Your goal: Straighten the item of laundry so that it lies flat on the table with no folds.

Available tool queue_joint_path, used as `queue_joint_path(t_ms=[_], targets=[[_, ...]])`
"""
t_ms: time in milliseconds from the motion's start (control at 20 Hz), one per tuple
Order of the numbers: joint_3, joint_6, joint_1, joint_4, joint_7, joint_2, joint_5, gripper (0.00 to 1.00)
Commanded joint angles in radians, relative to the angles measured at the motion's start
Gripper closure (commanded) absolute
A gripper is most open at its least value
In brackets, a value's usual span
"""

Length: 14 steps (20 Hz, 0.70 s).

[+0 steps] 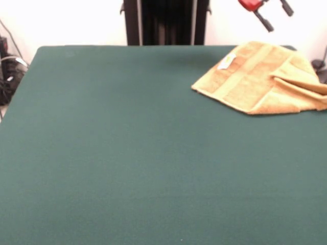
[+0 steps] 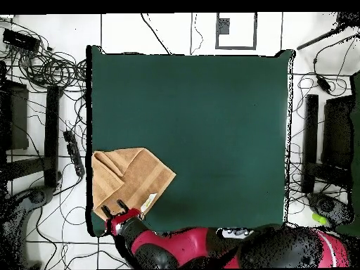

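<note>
Arm low along table edge, pincer (image 2: 113,209) open over folded towel (image 2: 130,179) corner

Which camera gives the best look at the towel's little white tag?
The front view: the white tag lies plainly on the towel, beside a woven band near the table's far edge. The overhead view shows only a pale sliver near the gripper.

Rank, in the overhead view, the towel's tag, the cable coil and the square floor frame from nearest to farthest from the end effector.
1. Tag: on the towel, just beside the end effector.
2. Cable coil: on the floor off the upper-left corner of the table.
3. Square frame: on the floor beyond the table's top edge.
</note>
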Motion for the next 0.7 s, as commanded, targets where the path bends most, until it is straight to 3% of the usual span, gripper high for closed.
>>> queue_joint_path(t_ms=[50,250,350,700], targets=[[0.171,0.169,-0.072,-0.012,0.243,-0.015,0.050,0.00],[0.249,0.265,-0.197,-0.020,0.236,-0.059,0.096,0.00],[0.258,0.271,-0.247,-0.065,0.224,-0.034,0.075,0.00],[0.232,0.325,-0.276,-0.204,0.122,-0.034,0.017,0.00]])
